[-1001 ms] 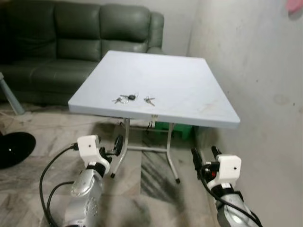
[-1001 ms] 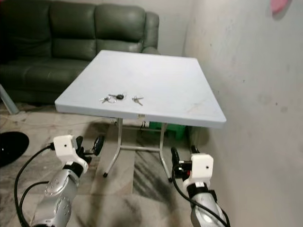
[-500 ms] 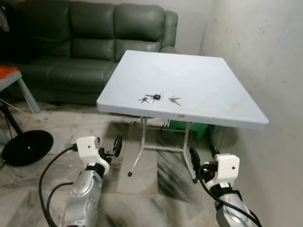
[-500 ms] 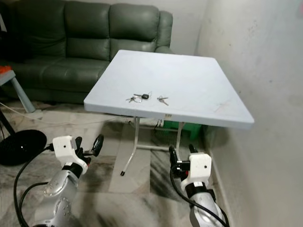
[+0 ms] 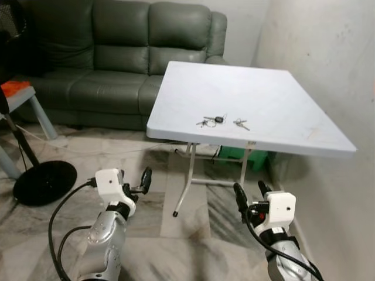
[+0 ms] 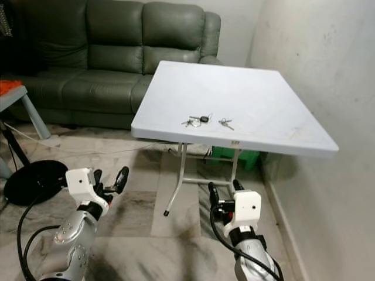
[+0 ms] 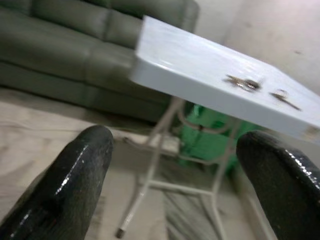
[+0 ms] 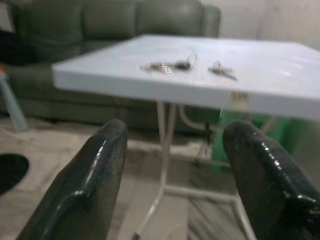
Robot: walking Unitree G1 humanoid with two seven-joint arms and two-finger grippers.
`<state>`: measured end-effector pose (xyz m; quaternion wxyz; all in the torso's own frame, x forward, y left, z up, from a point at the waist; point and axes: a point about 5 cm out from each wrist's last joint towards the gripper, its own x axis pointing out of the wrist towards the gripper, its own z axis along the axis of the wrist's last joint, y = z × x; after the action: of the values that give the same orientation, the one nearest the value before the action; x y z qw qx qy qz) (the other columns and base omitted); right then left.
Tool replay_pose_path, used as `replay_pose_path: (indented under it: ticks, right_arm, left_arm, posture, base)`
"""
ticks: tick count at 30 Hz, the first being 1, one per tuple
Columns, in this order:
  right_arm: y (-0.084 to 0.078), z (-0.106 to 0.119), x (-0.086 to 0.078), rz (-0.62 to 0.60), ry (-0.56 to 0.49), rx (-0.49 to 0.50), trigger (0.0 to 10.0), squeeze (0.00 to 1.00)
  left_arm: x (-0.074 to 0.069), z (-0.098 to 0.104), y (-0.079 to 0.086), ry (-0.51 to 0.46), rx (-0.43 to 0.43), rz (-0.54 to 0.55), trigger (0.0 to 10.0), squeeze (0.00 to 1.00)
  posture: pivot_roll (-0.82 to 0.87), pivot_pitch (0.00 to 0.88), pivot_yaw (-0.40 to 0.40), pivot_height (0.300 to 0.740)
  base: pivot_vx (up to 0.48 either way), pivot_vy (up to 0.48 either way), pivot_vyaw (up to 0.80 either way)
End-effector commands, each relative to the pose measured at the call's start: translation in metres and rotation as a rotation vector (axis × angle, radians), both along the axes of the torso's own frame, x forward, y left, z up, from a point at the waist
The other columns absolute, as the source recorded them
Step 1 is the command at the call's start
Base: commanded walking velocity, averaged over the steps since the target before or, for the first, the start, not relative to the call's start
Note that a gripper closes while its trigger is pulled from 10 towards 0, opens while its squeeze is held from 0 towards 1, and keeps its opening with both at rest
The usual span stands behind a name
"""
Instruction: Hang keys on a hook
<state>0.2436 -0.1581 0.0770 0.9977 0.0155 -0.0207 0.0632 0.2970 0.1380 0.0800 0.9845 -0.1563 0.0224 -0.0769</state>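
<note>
A bunch of keys (image 5: 211, 120) with a black fob lies near the front edge of the white folding table (image 5: 275, 99). A smaller separate key (image 5: 240, 123) rests just to its right. The same keys (image 8: 167, 65) and small key (image 8: 222, 71) appear ahead in the right wrist view, and the keys (image 7: 242, 82) in the left wrist view. My left gripper (image 6: 109, 178) and right gripper (image 5: 251, 195) are both open and empty, held at about table-top height, short of the table.
A dark green leather sofa (image 5: 117, 58) stands behind the table. A black round fan base (image 5: 44, 181) and a grey stool leg (image 5: 41, 114) are on the left. The white wall (image 5: 328, 52) runs along the right. A green box (image 5: 234, 157) sits under the table.
The camera has swung left, so the table and keys now sit further right in the picture and the fan base has come into view. Both grippers hold the same open pose.
</note>
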Motion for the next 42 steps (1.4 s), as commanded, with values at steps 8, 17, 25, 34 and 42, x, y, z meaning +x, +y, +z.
replay_pose_path:
  ticks: [8, 17, 25, 34, 42]
  right_arm:
    - [-0.001, 0.006, 0.004, -0.001, -0.019, 0.001, 10.0, 0.0]
    - [-0.001, 0.007, 0.004, 0.0, -0.022, 0.001, 10.0, 0.0]
    - [-0.001, 0.008, 0.005, -0.005, -0.023, 0.004, 10.0, 0.0]
    - [0.0, 0.009, 0.007, -0.006, -0.027, 0.006, 10.0, 0.0]
    - [0.0, 0.009, 0.008, -0.003, -0.027, 0.007, 10.0, 0.0]
  left_arm:
    - [0.001, -0.001, 0.003, 0.02, 0.017, 0.023, 10.0, 0.0]
    - [0.0, 0.001, 0.0, 0.001, 0.011, 0.004, 10.0, 0.0]
    - [0.0, 0.001, -0.004, 0.007, 0.003, 0.004, 10.0, 0.0]
    - [0.001, 0.001, -0.006, 0.008, 0.0, -0.002, 10.0, 0.0]
    - [0.001, 0.001, -0.007, 0.009, 0.0, -0.004, 10.0, 0.0]
  posture:
    - [-0.03, 0.0, -0.061, 0.74]
    - [-0.03, 0.0, -0.061, 0.74]
    - [-0.03, 0.0, -0.061, 0.74]
    - [-0.03, 0.0, -0.058, 0.74]
    - [-0.03, 0.001, -0.058, 0.74]
  base:
    - [0.0, 0.0, 0.0]
    - [0.115, 0.0, 0.0]
    - [0.382, 0.0, 0.0]
    - [0.378, 0.0, 0.0]
    - [0.376, 0.0, 0.0]
